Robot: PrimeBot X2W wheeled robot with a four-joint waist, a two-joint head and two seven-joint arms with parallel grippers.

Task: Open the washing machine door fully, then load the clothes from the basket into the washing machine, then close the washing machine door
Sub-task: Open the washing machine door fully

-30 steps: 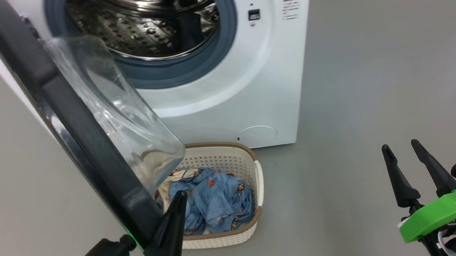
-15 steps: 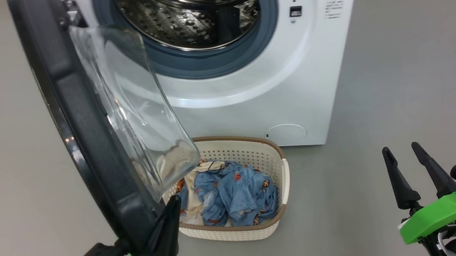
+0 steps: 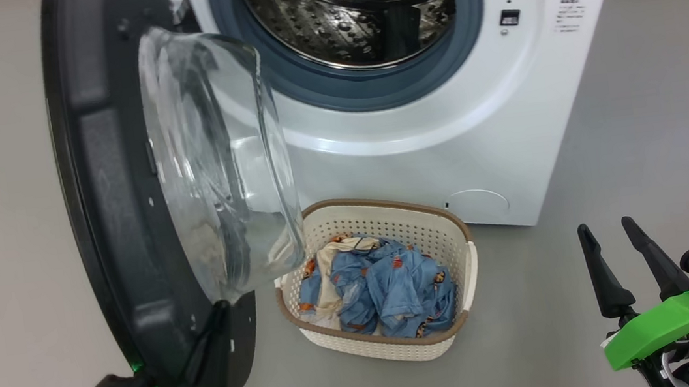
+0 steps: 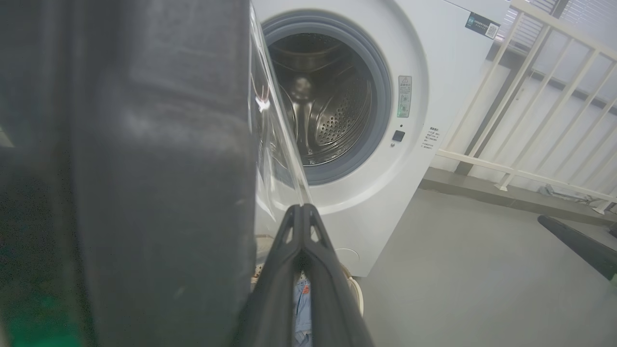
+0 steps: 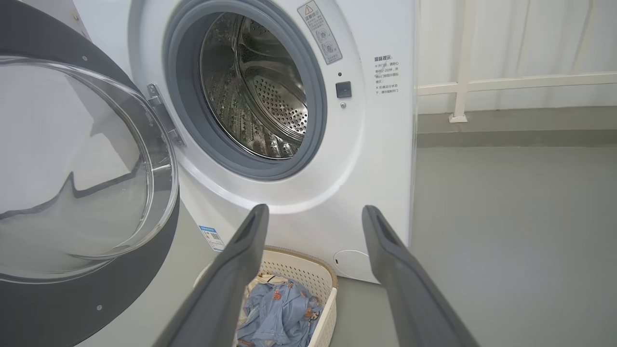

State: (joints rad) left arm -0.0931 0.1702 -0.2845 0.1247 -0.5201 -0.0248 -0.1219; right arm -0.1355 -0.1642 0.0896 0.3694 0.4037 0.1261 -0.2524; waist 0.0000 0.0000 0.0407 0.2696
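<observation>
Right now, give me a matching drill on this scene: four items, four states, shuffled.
Items:
1. washing machine door
2. clothes
3. left tool
4. right tool

States:
A. fingers spread, holding nothing
B. standing open, drum exposed
C. fingers shut, at the door's lower edge
D. lying in the basket

Pairs: 1-B, 2-D, 3-C, 4-A

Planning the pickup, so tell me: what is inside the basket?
Crumpled light-blue clothes with orange prints and a cream piece lie in the basket. Anything beneath them is covered.
</observation>
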